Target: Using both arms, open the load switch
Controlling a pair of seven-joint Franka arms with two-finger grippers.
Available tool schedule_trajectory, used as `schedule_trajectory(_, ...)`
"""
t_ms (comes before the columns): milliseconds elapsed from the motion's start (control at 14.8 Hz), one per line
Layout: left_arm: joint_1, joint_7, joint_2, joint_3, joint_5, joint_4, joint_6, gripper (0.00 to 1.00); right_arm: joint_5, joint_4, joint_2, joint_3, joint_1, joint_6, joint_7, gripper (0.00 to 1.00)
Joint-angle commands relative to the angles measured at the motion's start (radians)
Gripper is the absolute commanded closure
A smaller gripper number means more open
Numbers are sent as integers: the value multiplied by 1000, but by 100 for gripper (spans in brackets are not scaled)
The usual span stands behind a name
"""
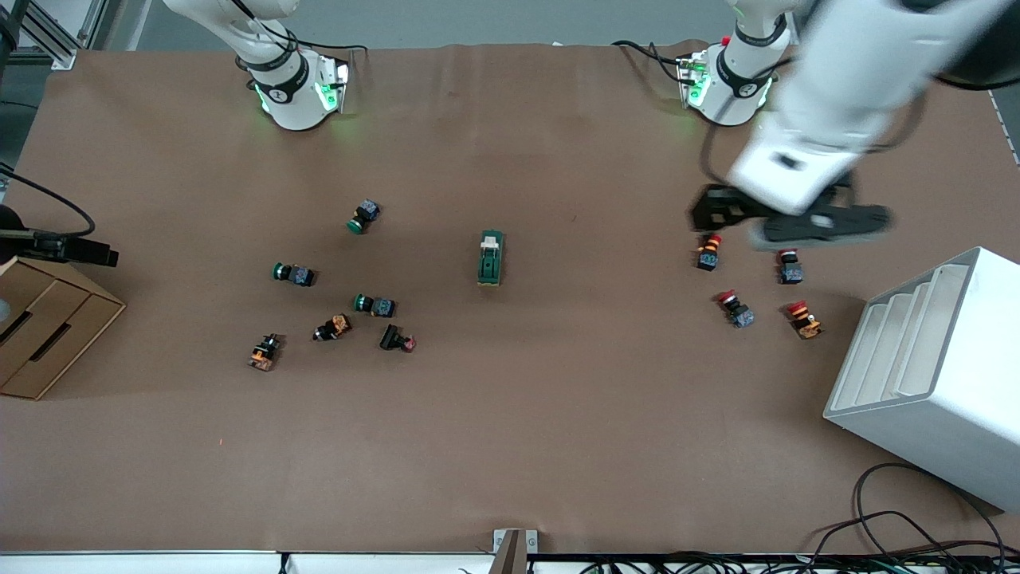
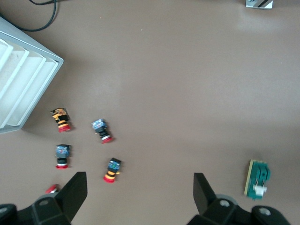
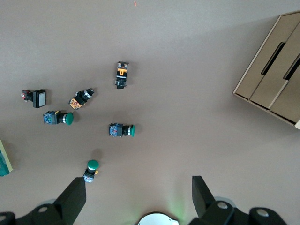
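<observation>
Load switch (image 1: 491, 257) stands alone on bare worktop (image 1: 558, 383), green buttons (image 1: 373, 304) and red buttons (image 1: 736, 308) well apart toward either end.

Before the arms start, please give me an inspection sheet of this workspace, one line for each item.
Surface: brown table, flat.
Job's thing: load switch at mid-table, untouched.
Clutter: green push buttons toward the right arm's end; red push buttons toward the left arm's end.
Grippers: left gripper open over the red buttons; right gripper open, empty.
Cables: black cables at the table edge nearest the front camera.
Surroundings: white rack, cardboard box.
</observation>
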Motion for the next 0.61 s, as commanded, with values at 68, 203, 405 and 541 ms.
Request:
schedule_trajectory(68,130,138,-35,-5,-57,-8,-56,0,16,-150,-126,5,4,44,-1,0)
schedule_trajectory(203,131,140,-70,10,-52,-14,-83,0,7,-187,-164,2,24,58,2,0)
schedule_trajectory(405,122,185,-117,65,-54,-45,-102,0,7,-238,-215,2,35,61,13,0)
schedule_trajectory(541,81,232,-162,139,-66,-101,-106,0,5,-267,-246,2,46,66,44,0)
